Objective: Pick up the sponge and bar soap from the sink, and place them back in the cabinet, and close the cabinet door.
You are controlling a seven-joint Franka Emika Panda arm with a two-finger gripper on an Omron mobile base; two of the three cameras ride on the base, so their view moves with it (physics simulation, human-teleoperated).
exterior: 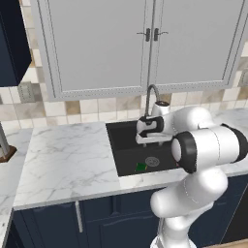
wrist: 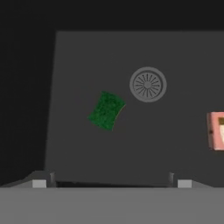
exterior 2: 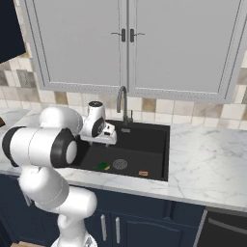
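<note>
Your end effector [wrist: 111,181] hung wide open and empty. The sponge [wrist: 106,110], centre-left of the frame, looked light and squashy; pinching across its short sides seemed best.

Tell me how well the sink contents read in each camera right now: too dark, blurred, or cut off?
Hand view: dim and soft, but the sponge stands out green on the sink floor; the bar soap is cropped by the right edge. Right base view: evenly lit, both tiny. Left base view: the arm hides part of the basin.

sink [exterior 2: 159,144] floor — sponge [wrist: 106,110] green-face up | bar soap [wrist: 216,130] apart
</note>
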